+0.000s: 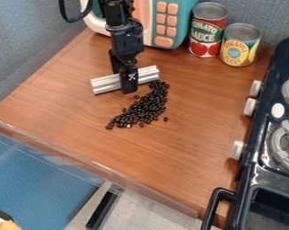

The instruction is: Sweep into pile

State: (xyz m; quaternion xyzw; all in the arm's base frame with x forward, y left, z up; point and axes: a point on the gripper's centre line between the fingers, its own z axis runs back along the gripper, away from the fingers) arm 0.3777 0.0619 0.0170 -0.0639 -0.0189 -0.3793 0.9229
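Beans (148, 108), small, black and glossy, lie mid-table in one slanting band, running from beside the right end of a ridged silver metal bar (105, 84) towards the near left. Sweeping looks partly done: most touch one another, thickest in the middle, but the band is long rather than heaped. A few strays sit apart, one to the right, others by the near-left tip. Drawing in both ends and these strays seems left to do.

Black jaws (125, 80) are closed on the bar, at the far left of the beans.

At the table's (81, 121) far side stand two upright metal cans, a red-labelled one (207, 33) left of a yellow-and-blue one (238, 46). Their tops look sealed, so their contents cannot be told.
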